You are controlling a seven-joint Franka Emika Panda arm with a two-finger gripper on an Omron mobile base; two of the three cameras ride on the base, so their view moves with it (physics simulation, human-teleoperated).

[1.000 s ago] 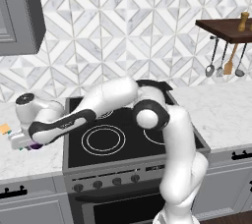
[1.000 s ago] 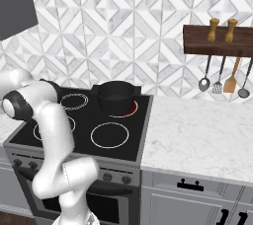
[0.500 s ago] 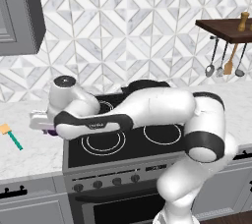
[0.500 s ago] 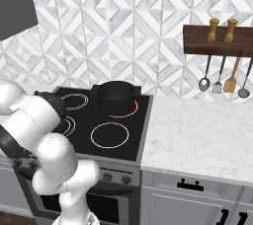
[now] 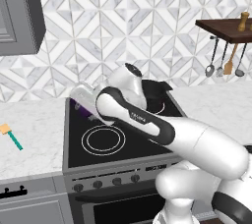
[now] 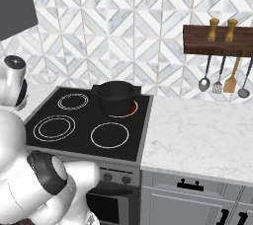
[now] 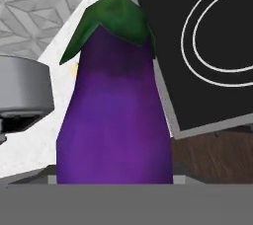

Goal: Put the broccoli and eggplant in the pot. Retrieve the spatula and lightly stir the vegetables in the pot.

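Gripping the eggplant (image 7: pixel 114 115), the claw (image 5: pixel 84 104) hangs over the left rear part of the stove (image 5: pixel 98 156), with a bit of purple showing under the white hand. In the hand view the eggplant stands between the jaws, green cap at 12 o'clock, and the stove's burner rings lie at 2 o'clock from it. The pot (image 6: pixel 116 98) sits on the right rear burner, which glows red. I cannot tell if the broccoli is already inside; the pot's inside is not visible. The spatula (image 5: pixel 11 136) lies on the left counter, at 9 o'clock from the stove, untouched. I judge the eggplant is on the way to the pot; dropping it, fetching the spatula and stirring are left
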